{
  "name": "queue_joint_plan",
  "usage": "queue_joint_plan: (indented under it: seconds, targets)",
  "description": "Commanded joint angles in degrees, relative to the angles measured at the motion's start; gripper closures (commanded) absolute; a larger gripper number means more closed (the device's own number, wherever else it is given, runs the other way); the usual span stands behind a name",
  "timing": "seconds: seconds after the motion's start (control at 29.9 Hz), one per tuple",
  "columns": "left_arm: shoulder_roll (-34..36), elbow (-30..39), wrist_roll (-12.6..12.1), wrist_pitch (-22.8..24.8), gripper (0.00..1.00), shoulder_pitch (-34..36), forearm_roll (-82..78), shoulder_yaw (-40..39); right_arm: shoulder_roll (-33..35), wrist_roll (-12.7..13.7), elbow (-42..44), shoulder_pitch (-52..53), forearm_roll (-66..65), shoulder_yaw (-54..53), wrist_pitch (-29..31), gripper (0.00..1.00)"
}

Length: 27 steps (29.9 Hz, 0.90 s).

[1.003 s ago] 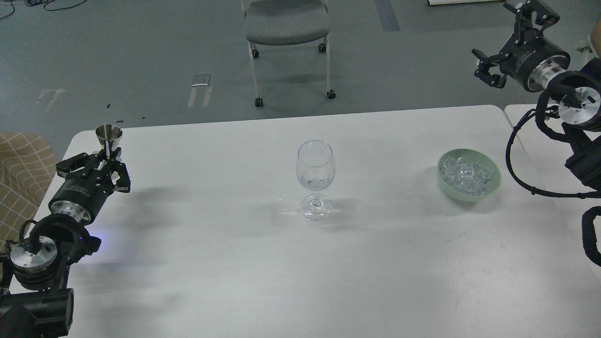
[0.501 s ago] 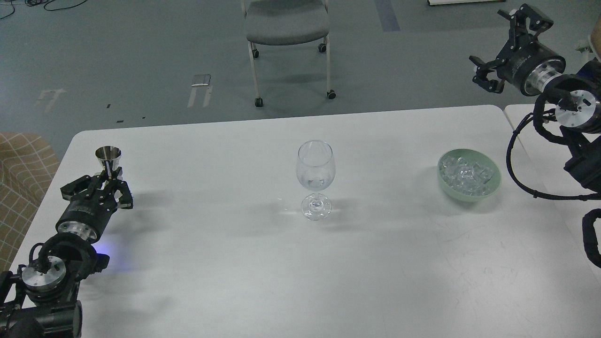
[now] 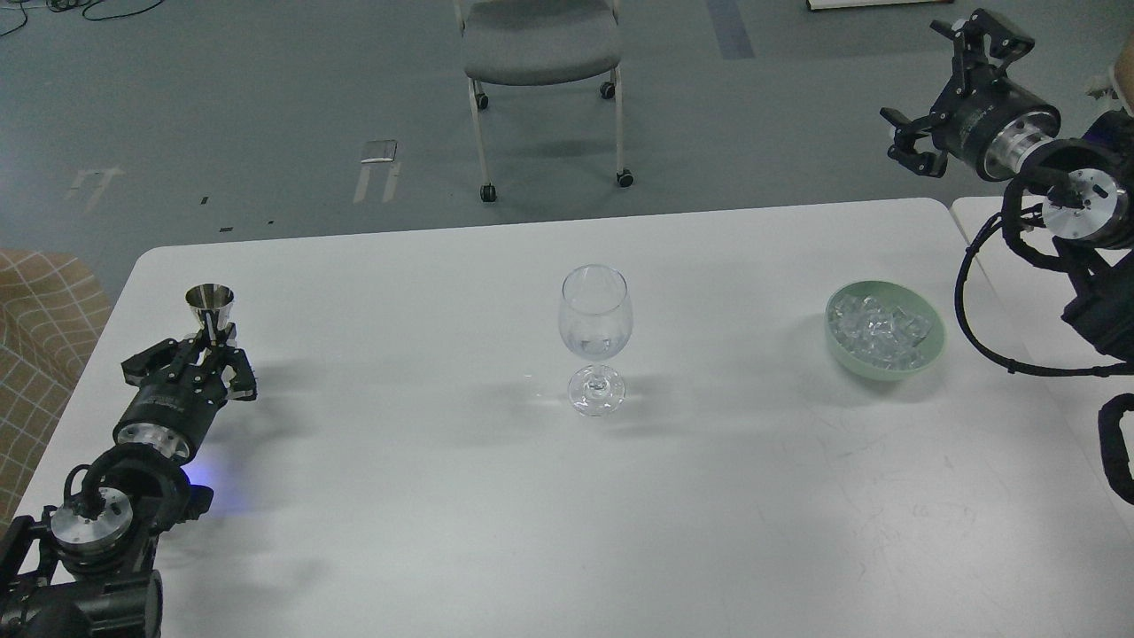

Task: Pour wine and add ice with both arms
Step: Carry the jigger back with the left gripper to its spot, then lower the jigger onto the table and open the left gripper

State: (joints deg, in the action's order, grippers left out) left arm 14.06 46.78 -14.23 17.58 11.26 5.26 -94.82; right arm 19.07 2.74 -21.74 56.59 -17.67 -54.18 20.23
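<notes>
Left pincer clenched on a metal cup low over the tabletop, right pincer released, ice in a green bowl well below it, wine glass between both pincers.

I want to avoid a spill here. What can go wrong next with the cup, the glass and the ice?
1. The left hand grips the small steel cone cup only at its narrow base; tilting may slip it.
2. The tall clear stemmed wine glass could tip if bumped.
3. The right hand is open, far from the ice in the green bowl.
</notes>
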Motion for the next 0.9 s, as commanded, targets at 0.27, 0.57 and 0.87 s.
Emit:
queue_joint_plan:
  seconds: [0.27,0.57,0.87]
  targets:
    - [-1.93,0.42,-0.01,-0.97,1.0,1.83,0.1,0.25,0.0,-0.01,0.03,-0.69,0.0,0.04,-0.01,0.0]
    - [-2.11,0.42,0.61,-2.64,1.0,2.36,0.1,0.25,0.0,-0.01,0.03,-0.87,0.0,0.04,-0.01,0.0]
    - [-3.16,0.42,0.96,-2.64,1.0,2.45,0.1,0.25,0.09,-0.01,0.03,-0.69,0.0,0.04,-0.01,0.0]
